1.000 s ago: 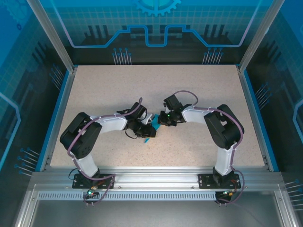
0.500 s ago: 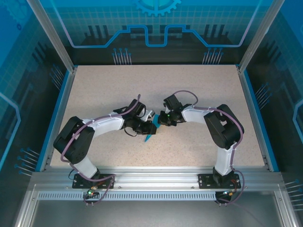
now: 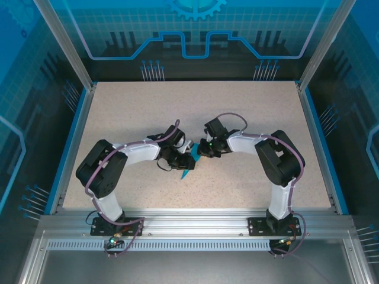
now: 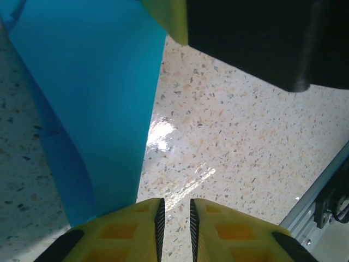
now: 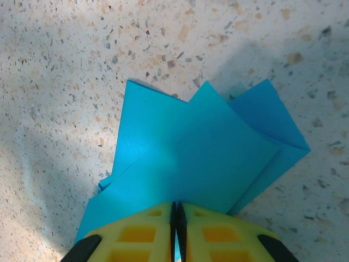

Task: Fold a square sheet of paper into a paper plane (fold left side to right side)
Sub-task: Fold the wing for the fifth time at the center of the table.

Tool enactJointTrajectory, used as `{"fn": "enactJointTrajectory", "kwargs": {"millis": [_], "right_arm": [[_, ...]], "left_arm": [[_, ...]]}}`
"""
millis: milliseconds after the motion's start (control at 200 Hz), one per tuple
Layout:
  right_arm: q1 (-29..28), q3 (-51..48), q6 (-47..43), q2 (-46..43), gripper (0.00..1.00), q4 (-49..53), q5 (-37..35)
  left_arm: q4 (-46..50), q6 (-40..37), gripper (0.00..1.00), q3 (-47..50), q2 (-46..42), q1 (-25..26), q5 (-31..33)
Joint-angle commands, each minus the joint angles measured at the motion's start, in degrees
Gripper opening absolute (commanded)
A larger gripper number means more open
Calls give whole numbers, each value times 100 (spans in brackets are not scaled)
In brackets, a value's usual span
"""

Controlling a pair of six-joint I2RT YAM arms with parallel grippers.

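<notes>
- The paper [image 5: 191,158] is near the middle of the table [image 3: 237,112], a little toward 6 o'clock, between the 2 grippers. It is part-folded into overlapping layers and raised along 1 side, not lying flat.
- The right gripper [image 5: 176,213] is at the paper's 3 o'clock in the top view. Its jaws are pressed together on a stack of layers, and pointed flaps fan out from them toward 12 and 2 o'clock in its wrist view.
- The left gripper [image 4: 174,210] is at the paper's 9 o'clock. Its jaws stand a narrow slit apart with nothing in the slit. The sheet rises just beside its finger, toward 10 o'clock.
- Handling, as a judgement:
  - The paper looks very light, thin and limp, so it is likely to sag where unsupported and slide on the glossy table.
  - It should crease readily, and it could tear if the 2 grippers pull against each other.
  - The best hold is probably at an edge or corner, pinching all layers close to a crease.
- Hard to make out:
  - From above, the wrists cover most of the paper. A sliver and a tip toward 6 o'clock show.
  - I cannot count the folds.
  - I cannot tell whether the sheet touches the left finger's outer face.
  - The black body at 1 o'clock in the left wrist view is cut off.
</notes>
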State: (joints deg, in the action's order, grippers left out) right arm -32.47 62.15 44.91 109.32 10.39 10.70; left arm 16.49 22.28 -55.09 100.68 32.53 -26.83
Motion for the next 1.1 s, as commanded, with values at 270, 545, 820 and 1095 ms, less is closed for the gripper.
{"fn": "enactJointTrajectory", "kwargs": {"millis": [270, 545, 820, 1095], "right_arm": [[-19, -61, -120, 303, 13, 551, -243], [-19, -44, -131, 284, 13, 584, -244], [-26, -36, -158, 279, 13, 636, -267], [1, -61, -249, 230, 13, 559, -246]], "left_arm": [[109, -133, 24, -57, 189, 9, 173], [30, -121, 24, 23, 307, 13, 187], [-31, -88, 24, 138, 297, 10, 327], [-178, 43, 21, 395, 253, -14, 435]]}}
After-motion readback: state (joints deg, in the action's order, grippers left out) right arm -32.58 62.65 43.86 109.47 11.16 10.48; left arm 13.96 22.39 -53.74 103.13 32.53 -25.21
